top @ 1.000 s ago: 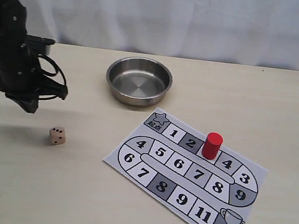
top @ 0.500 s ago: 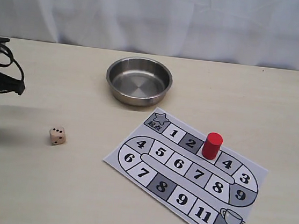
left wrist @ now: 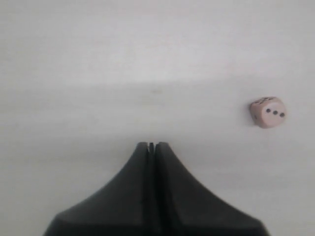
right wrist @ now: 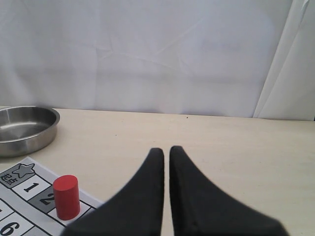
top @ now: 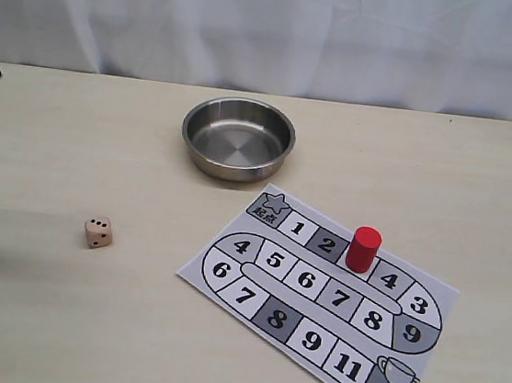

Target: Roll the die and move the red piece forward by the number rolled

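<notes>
Die (top: 98, 232) sits on the bare table, well left of the board (top: 306, 278), so the roll looks done (top face too small to read surely). Left gripper (left wrist: 151, 145) hangs near it, fingers pressed together, empty. Red piece (top: 363, 248) stands upright between squares 2 and 4, its move already made; right gripper (right wrist: 166, 150) is closed on nothing. Bowl (top: 238, 137) lies beyond.

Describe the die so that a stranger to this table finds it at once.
Start at the printed game board with numbered squares on the pale table. Look to its left in the exterior view: the die lies there alone on the tabletop. It is a small tan cube with dark pips, unlike the round steel bowl and the red piece.
</notes>
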Controlling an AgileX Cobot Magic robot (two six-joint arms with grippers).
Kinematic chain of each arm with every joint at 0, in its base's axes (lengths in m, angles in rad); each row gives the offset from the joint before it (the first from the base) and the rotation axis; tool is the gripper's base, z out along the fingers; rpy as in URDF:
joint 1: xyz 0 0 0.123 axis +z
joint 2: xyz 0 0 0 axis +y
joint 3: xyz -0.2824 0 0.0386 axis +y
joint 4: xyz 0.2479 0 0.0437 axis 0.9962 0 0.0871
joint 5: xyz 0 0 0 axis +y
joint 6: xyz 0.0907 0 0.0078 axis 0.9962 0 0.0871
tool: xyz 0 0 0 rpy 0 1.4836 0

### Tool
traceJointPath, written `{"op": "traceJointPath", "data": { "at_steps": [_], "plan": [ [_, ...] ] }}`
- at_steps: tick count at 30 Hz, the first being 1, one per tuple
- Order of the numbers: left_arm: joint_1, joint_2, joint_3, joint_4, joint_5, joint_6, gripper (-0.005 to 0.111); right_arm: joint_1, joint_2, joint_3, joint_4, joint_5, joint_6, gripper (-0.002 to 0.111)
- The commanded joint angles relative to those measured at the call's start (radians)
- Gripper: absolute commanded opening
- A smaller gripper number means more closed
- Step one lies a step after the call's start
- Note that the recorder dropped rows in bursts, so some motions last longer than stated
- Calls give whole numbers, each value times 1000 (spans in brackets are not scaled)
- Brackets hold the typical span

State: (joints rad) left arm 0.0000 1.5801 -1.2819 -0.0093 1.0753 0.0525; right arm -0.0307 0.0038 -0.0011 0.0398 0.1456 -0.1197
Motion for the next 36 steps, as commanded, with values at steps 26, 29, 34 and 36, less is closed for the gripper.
{"op": "traceJointPath", "data": {
  "at_steps": [26, 29, 34, 36],
  "plan": [
    [0, -1190, 2, -5, 146, 33, 0, -2, -4, 1, -2, -6, 1, 4],
    [0, -1283, 2, -8, 146, 33, 0, -2, -4, 1, -2, -6, 1, 4],
    [0, -1423, 2, -4, 146, 33, 0, -2, -4, 1, -2, -6, 1, 4],
    [0, -1471, 2, -4, 146, 33, 0, -2, -4, 1, -2, -6, 1, 4]
  ]
}}
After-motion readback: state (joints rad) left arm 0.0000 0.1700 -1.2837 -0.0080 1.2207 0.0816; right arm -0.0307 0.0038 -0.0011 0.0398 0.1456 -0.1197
